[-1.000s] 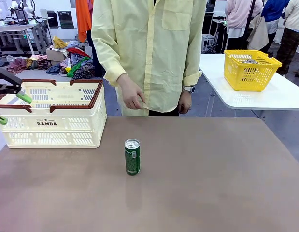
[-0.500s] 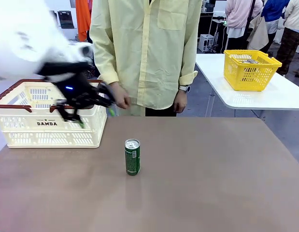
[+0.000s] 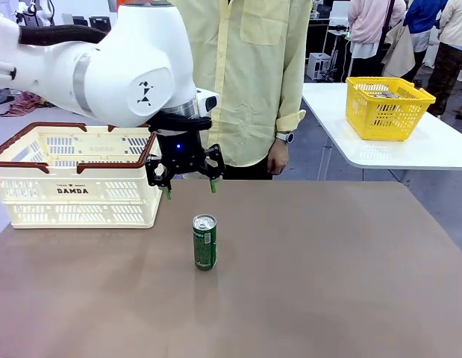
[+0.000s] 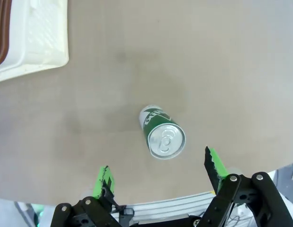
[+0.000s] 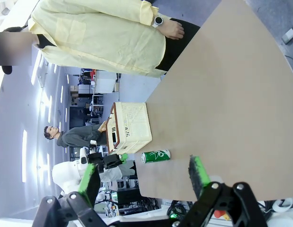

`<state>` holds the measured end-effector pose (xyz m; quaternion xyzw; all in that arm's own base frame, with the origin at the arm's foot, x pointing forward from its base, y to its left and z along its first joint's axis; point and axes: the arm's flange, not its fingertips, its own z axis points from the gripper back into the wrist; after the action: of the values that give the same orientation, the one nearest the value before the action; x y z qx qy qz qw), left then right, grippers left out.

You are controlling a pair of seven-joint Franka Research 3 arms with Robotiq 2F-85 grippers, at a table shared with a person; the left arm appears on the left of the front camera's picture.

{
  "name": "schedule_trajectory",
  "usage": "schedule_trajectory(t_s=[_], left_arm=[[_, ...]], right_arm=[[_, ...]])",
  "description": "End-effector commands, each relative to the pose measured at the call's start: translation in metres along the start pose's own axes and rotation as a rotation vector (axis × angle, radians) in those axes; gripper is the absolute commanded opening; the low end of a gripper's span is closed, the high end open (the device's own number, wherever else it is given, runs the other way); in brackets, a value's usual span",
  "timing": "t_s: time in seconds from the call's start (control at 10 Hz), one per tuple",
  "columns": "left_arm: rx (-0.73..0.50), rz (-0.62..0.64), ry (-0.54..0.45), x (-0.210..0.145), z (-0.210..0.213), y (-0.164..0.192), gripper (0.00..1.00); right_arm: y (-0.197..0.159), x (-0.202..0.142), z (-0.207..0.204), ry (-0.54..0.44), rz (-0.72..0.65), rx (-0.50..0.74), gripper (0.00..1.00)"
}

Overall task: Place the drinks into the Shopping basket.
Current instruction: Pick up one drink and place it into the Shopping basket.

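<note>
**One green can upright mid-table, both claws released**

We see a single green can (image 3: 204,242) standing upright on the brown table (image 3: 328,261), a little left of centre, silver top up. It is well apart from every table edge and touches nothing. Bare tabletop runs all round it, widest to the right and toward the near edge.

The left gripper (image 3: 191,190) hangs above the table just beyond the can, toward the far edge, pointing down with its fingers spread wide and released. In the left wrist view, the can's top sits between the two green pads (image 4: 104,176) and a little ahead of them, touching neither.

The Shopping basket (image 3: 81,201) stands at the far left of the table, its left end at the table's left edge. Its right wall is just beside the left gripper and well apart from the can.

The right gripper (image 5: 142,170) is also released, jaws wide, looking across the tabletop from the right side with the can far off.

A person (image 3: 245,74) stands at the far edge, a hand (image 3: 278,158) hanging beside the body. Off to the right, a yellow mesh basket (image 3: 386,108) sits on a separate white table (image 3: 410,153), with a gap between the two tables.
</note>
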<state>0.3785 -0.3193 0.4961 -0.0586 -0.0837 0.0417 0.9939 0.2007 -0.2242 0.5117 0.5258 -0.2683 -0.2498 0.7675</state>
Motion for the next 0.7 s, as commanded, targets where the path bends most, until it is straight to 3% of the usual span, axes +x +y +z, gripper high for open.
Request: schedule_trajectory(t_s=[0.0, 0.2, 0.5, 0.6], left_arm=[[-0.031, 0.016, 0.0, -0.014, 0.011, 0.016, 1.0], [-0.012, 0.005, -0.001, -0.003, 0.005, 0.003, 1.0], [-0.002, 0.03, 0.059, 0.015, -0.042, -0.016, 1.0], [0.051, 0.062, 0.054, 0.013, -0.052, -0.019, 1.0]], right_arm=[[0.002, 0.001, 0.001, -0.001, 0.015, 0.018, 1.0], [0.002, 0.001, 0.001, -0.001, 0.015, 0.018, 1.0], [0.002, 0.001, 0.001, -0.001, 0.015, 0.018, 1.0], [0.002, 0.001, 0.001, -0.001, 0.015, 0.018, 1.0]])
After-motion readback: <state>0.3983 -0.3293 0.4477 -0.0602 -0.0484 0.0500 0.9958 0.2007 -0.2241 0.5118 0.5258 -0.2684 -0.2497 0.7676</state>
